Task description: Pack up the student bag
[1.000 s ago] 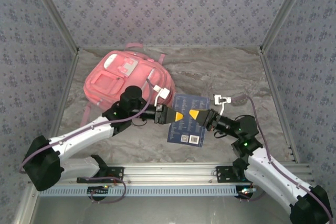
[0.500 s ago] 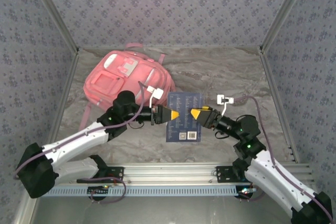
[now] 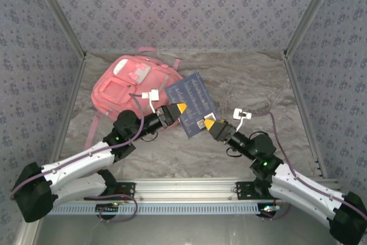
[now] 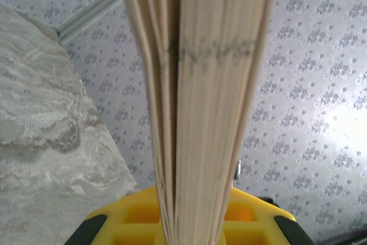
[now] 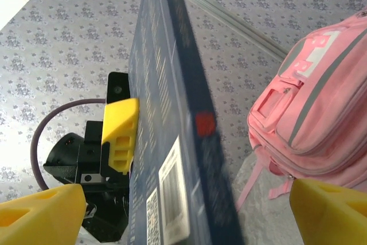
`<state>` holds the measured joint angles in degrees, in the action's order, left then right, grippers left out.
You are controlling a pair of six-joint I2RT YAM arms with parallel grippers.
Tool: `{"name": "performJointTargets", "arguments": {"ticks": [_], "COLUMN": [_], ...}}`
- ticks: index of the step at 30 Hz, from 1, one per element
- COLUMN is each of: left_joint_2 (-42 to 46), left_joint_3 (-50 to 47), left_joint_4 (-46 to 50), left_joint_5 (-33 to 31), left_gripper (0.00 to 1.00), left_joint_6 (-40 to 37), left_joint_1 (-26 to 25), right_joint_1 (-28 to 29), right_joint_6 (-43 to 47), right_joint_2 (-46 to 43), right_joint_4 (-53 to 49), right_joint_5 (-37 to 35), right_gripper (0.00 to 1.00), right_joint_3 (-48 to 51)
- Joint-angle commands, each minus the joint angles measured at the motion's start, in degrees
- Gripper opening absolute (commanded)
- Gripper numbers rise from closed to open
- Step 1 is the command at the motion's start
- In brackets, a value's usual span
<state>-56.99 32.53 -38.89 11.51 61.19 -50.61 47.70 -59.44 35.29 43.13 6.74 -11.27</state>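
Note:
The student bag (image 3: 135, 81), a soft pink backpack, lies at the back left of the table. A dark blue book (image 3: 192, 104) hangs tilted above the table just right of the bag. My left gripper (image 3: 179, 109) is shut on the book's left edge; in the left wrist view the page edges (image 4: 212, 101) rise straight out of the yellow jaws (image 4: 192, 225). My right gripper (image 3: 209, 123) sits at the book's lower corner, open. In the right wrist view its fingertips (image 5: 40, 213) stand wide on either side of the book (image 5: 166, 142), with the bag (image 5: 321, 101) beyond.
Patterned walls close in the marble table (image 3: 252, 78) on three sides. A metal rail (image 3: 183, 196) runs along the near edge between the arm bases. The table's right half is bare marble.
The left gripper closed on the book and lifted it, tilting it toward the bag. The right gripper opened and let go of the book's right side.

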Motion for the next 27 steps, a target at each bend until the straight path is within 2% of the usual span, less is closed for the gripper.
{"name": "performJointTargets", "arguments": {"ticks": [1,4,8,9,13,17,18,20,22,23,25,27], "left_joint_2": [0.5,-0.6,-1.6,-1.8,-2.2,-1.5,-1.0,0.7,2.3,2.7,1.2,-1.4], "left_joint_3": [2.6,2.8,2.1,2.2,2.2,2.0,2.2,3.2,5.8,7.9,12.8,17.4], "left_joint_4": [-6.4,-6.6,-8.1,-8.0,-7.0,-4.4,-2.2,4.8,15.5,23.8,37.4,47.3], "left_joint_5": [-5.2,-7.4,-10.1,-10.1,-10.3,-11.0,-11.6,-12.7,-13.6,-14.5,-15.0,-13.4], "left_gripper": [0.00,0.00,0.00,0.00,0.00,0.00,0.03,0.25,0.47,0.53,0.60,0.64], "left_joint_6": [0.1,-0.5,-1.1,-1.1,-1.5,-2.1,-2.4,-5.3,-11.6,-15.4,-20.4,-25.2], "left_joint_1": [-1.2,-2.4,-4.1,-4.3,-4.7,-4.8,-4.8,-4.8,-4.7,-4.5,-2.6,0.4], "right_joint_1": [3.5,4.8,5.8,5.9,6.1,6.1,6.2,6.2,5.9,5.4,4.0,2.7], "right_joint_6": [1.6,2.0,1.9,1.8,3.4,3.9,3.9,4.0,5.5,5.7,4.6,3.2], "right_joint_2": [3.0,7.7,13.1,14.1,14.7,13.1,12.7,11.1,8.4,5.9,-0.9,-9.0], "right_joint_4": [10.2,17.9,25.7,27.0,28.3,26.7,26.5,24.7,21.2,16.5,1.5,-22.1], "right_joint_5": [-10.4,-10.7,-11.4,-11.8,-13.4,-15.6,-15.9,-15.8,-16.0,-16.3,-17.0,-18.9], "right_gripper": [0.92,0.84,0.61,0.57,0.43,0.19,0.13,0.01,0.00,0.00,0.00,0.00], "right_joint_3": [0.1,-0.2,-0.5,-0.6,-0.4,0.1,0.4,1.4,2.7,3.3,2.9,-0.4]}}
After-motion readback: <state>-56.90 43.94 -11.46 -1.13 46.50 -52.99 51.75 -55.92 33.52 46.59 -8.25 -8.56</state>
